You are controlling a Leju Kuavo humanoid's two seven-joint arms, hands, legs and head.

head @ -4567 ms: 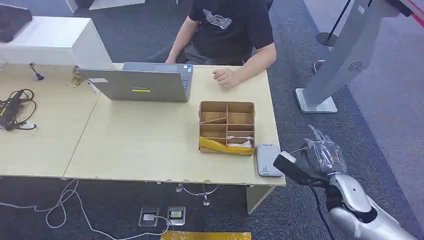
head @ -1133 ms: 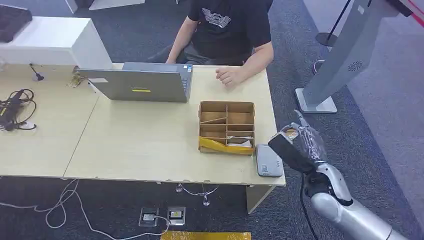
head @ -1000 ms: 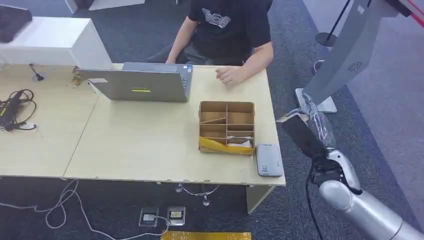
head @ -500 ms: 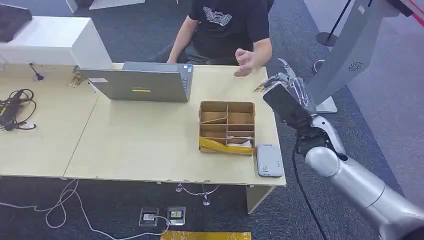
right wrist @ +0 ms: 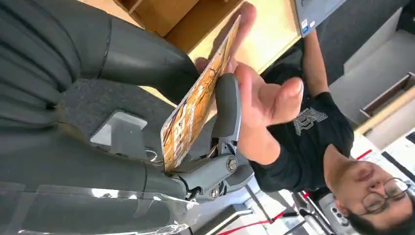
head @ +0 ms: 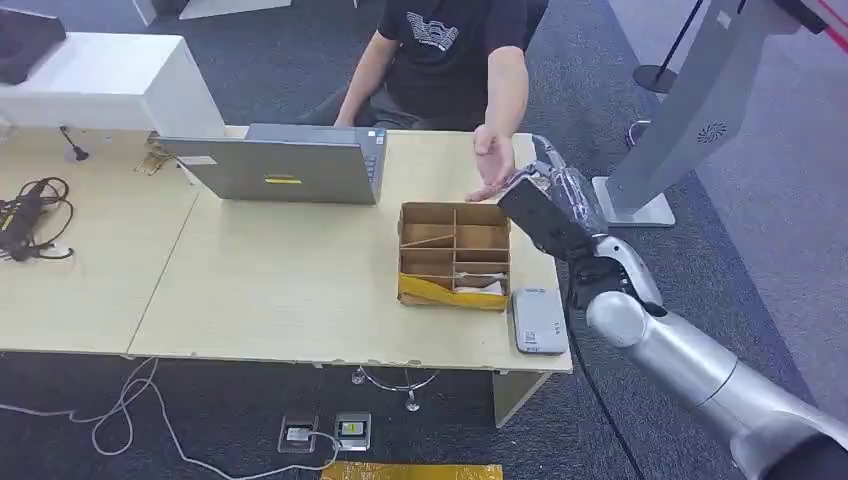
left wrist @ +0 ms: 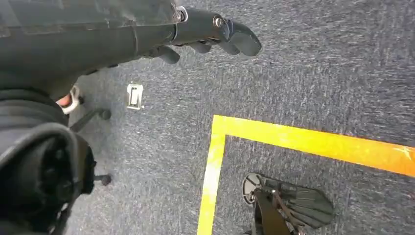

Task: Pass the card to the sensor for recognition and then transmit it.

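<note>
Right hand [head: 545,200] carried one card [right wrist: 198,100] to person's hand [head: 492,160].

Office or reception-type workspace. Pale wood surface [head: 280,290] with open laptop [head: 275,165], a seated person [head: 450,50] behind it. Grey carpet [head: 780,200], yellow floor tape [left wrist: 293,139]. Cables [head: 30,215] on the surface, floor sockets [head: 325,432] below. Kiosk stand [head: 690,100] alongside.
</note>
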